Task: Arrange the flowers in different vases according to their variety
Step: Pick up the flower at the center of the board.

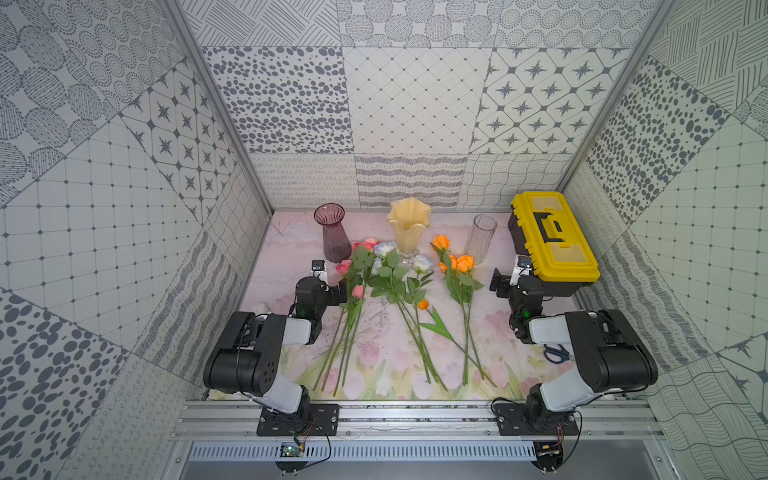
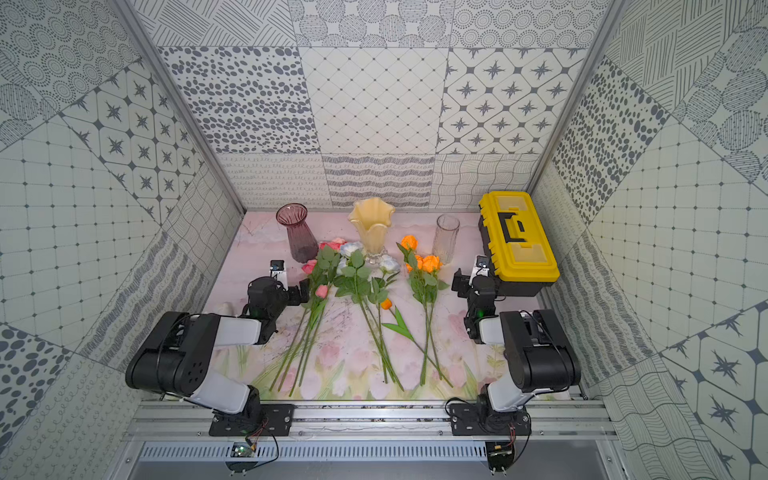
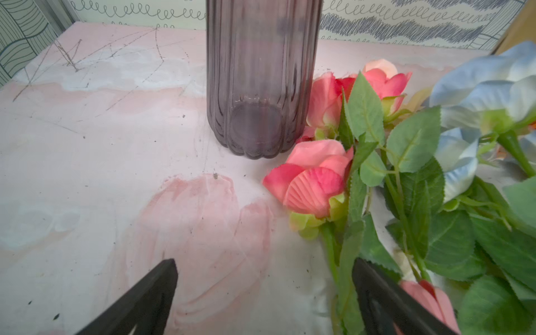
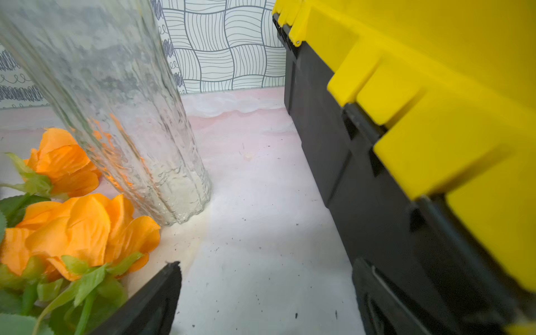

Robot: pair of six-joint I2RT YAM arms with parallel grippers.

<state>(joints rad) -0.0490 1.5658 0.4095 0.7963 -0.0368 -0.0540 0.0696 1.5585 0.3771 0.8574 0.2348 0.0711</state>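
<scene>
Floral mat is holding everything; left gripper and right gripper are hanging wide apart, empty. Try pinching pink roses mid-stem, left's 3 o'clock.

No readable text, label, brand, number or sign is found in any view. Nothing legible is made out on the yellow toolbox at far right. Only dots, stars and line patterns are printed on the wall panels. The circuit board at the near edge is too small to read.
</scene>
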